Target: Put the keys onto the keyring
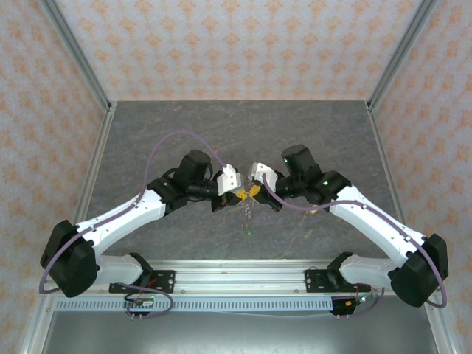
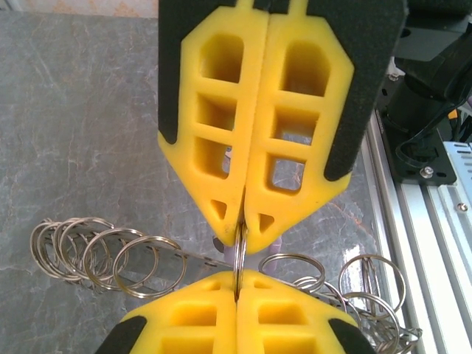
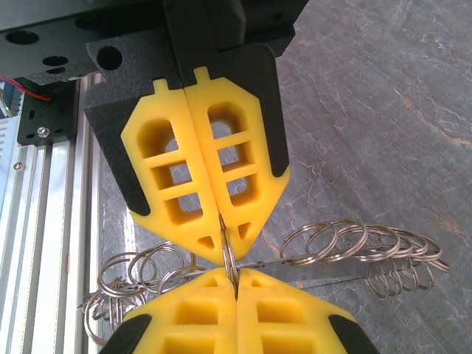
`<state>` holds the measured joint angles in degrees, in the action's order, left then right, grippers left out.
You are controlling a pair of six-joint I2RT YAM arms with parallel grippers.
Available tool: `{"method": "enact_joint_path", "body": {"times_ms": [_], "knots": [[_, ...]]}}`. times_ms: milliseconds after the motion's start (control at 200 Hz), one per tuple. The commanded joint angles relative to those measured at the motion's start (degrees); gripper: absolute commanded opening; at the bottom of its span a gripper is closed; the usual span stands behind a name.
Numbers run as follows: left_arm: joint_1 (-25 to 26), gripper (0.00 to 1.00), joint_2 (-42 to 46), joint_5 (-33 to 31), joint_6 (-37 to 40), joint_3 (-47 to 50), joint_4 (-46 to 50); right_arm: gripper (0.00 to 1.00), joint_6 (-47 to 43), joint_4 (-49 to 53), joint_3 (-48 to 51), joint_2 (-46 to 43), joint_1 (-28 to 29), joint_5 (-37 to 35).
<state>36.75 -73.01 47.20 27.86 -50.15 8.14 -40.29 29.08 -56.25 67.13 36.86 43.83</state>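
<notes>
We see the two arms meet nose to nose over the middle of the gray table (image 1: 147, 133). The left gripper (image 1: 241, 195) and the right gripper (image 1: 254, 191) are both squeezed tight. Their tips almost touch each other.

In the left wrist view, the left gripper (image 2: 237, 279) is at the bottom and the right gripper (image 2: 242, 234) comes down from the top. The yellow pads (image 2: 295, 110) of each one are pressed flat together, with no gap. Between the two grippers sits the keyring (image 2: 238, 257), a thin silver ring standing on its edge. Both grippers pinch it, one from each side.

The right wrist view shows the same pinch from the other side: the right gripper (image 3: 236, 274) is below, the left gripper (image 3: 223, 240) is above, and the keyring (image 3: 229, 257) is between them.

A thin bar (image 3: 295, 260) runs sideways behind the keyring. Lots of silver rings (image 3: 361, 243) hang along it in bunches on both sides. The bar throws a shadow on the table.

From above, something thin dangles under the grippers, with a tiny green tag (image 1: 249, 231) at its low end. We cannot tell which small bits are the keys.
</notes>
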Motion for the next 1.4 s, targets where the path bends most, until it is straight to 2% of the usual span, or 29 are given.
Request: {"method": "enact_joint_path", "body": {"times_ms": [0, 115, 200, 581, 716, 1021, 1111, 1391], "knots": [[0.3, 0.0, 0.6, 1.5, -0.6, 0.4, -3.8, 0.05, 0.4, -4.6, -0.4, 0.1, 0.6, 1.7], [0.3, 0.0, 1.3, 1.5, -2.3, 1.9, -6.7, 0.08, 0.3, -5.3, 1.1, -0.4, 0.2, 1.2], [0.2, 0.0, 2.0, 1.8, -4.0, 3.3, -9.8, 0.13, -0.5, -6.2, 2.5, -0.4, -1.3, 4.4], [0.2, 0.0, 3.1, 4.1, -7.1, 5.1, -15.1, 0.17, 0.4, -11.6, 7.0, -0.4, -5.6, 12.9], [0.1, 0.0, 3.2, 4.6, -7.4, 5.2, -15.6, 0.16, 0.9, -13.8, 8.5, -0.6, -6.1, 13.2], [0.2, 0.02, 2.4, 2.8, -6.1, 4.3, -12.6, 0.02, 3.8, -17.1, 8.7, -1.9, -6.2, 13.8], [0.2, 0.09, 1.9, 1.6, -4.0, 3.2, -9.0, 0.0, 3.8, -14.5, 6.8, -1.6, -6.2, 13.3], [0.3, 0.15, 0.7, -1.9, -1.6, 0.7, -5.0, 0.0, -0.6, -4.2, 1.4, -0.2, -3.8, 7.1]]}}
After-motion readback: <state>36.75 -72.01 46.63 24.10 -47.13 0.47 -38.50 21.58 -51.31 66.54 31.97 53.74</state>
